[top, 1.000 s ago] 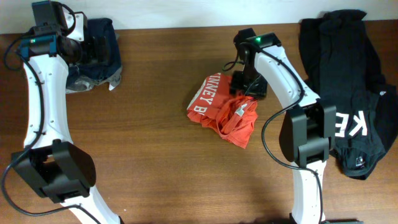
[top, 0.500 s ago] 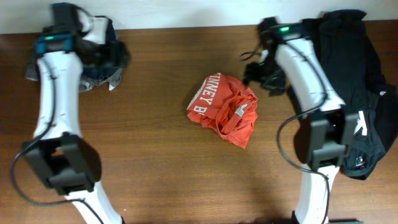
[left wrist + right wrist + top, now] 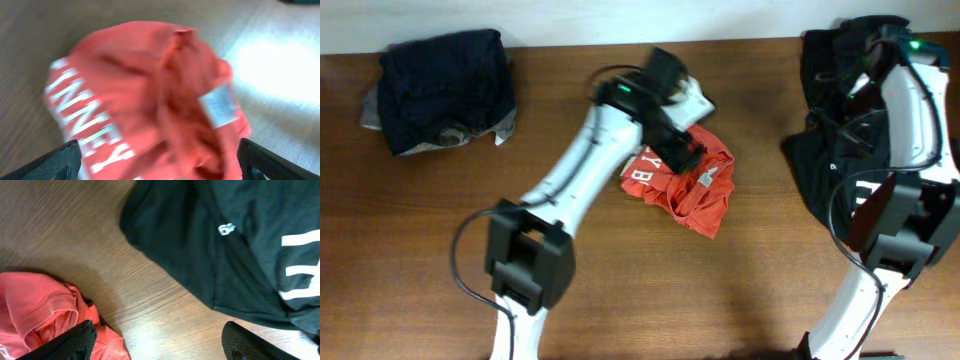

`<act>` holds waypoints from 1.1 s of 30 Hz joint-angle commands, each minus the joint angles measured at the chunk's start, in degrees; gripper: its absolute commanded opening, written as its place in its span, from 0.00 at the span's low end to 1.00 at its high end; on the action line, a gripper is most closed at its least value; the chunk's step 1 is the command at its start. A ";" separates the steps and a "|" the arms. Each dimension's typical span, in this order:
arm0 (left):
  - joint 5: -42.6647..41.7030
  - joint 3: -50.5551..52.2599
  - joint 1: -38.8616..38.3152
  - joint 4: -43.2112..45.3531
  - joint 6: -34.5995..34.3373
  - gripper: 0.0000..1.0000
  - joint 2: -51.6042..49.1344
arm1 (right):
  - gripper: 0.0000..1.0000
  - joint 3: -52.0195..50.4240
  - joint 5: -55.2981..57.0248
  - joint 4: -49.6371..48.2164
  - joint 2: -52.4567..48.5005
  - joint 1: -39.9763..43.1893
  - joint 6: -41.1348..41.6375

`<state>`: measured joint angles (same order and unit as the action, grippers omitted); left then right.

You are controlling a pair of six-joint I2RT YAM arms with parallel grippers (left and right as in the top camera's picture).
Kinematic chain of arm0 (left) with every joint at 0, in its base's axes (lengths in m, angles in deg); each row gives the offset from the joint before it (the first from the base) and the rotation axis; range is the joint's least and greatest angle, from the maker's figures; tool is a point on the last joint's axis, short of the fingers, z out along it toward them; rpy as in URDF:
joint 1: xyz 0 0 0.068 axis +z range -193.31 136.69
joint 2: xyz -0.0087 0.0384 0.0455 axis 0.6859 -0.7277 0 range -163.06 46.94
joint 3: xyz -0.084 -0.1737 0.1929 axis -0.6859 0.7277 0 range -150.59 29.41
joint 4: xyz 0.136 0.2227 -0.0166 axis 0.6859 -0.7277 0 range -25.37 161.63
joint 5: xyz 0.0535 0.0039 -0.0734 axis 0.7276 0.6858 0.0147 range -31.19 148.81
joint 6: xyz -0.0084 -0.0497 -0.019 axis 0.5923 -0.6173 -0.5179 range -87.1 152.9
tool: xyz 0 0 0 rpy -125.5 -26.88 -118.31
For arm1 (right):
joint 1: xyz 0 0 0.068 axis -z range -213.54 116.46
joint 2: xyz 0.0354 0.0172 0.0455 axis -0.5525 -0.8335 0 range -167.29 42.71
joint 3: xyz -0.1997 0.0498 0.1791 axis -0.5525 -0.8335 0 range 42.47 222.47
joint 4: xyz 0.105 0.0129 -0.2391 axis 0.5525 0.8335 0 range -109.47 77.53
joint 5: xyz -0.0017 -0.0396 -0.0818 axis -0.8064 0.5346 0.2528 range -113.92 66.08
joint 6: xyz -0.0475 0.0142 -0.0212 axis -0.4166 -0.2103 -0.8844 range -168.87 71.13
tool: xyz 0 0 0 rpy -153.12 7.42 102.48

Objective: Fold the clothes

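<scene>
T-shirt (image 3: 145, 95) blurred, cut off below

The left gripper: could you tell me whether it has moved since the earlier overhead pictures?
Yes. The left gripper swung rightward, from the dark navy pile at the far left to above the red-orange T-shirt in the middle, jaws open.

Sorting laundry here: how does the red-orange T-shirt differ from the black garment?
The red-orange T-shirt lies bunched in a small heap at the centre of the table; the black garment spreads much wider at its right edge. The T-shirt is bright, the black garment dark. Both carry white lettering.
</scene>
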<state>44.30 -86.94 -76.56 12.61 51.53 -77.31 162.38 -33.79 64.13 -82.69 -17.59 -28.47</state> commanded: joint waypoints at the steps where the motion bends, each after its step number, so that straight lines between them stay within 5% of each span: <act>1: 7.67 0.04 -3.93 -0.66 1.86 0.99 -1.66 | 0.85 0.74 -1.77 0.26 1.95 1.25 -3.13; 17: 8.59 0.04 -11.34 1.03 1.25 0.99 -9.35 | 0.86 0.74 -1.77 -0.68 1.95 2.56 -5.20; 23: 10.34 0.04 -13.88 6.08 -6.47 0.99 -12.55 | 0.87 0.74 -1.77 -0.72 1.95 2.56 -6.05; 31: 25.24 0.04 -17.16 7.32 -13.25 0.99 -16.06 | 0.87 0.74 -1.77 -1.33 1.95 2.56 -6.27; 33: 27.89 0.04 -17.70 8.41 -13.46 0.91 -16.09 | 0.87 0.74 -1.77 -1.36 1.95 2.56 -6.27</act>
<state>64.35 -86.96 -93.39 20.10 41.70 -91.51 162.38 -34.64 62.81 -82.69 -15.50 -34.15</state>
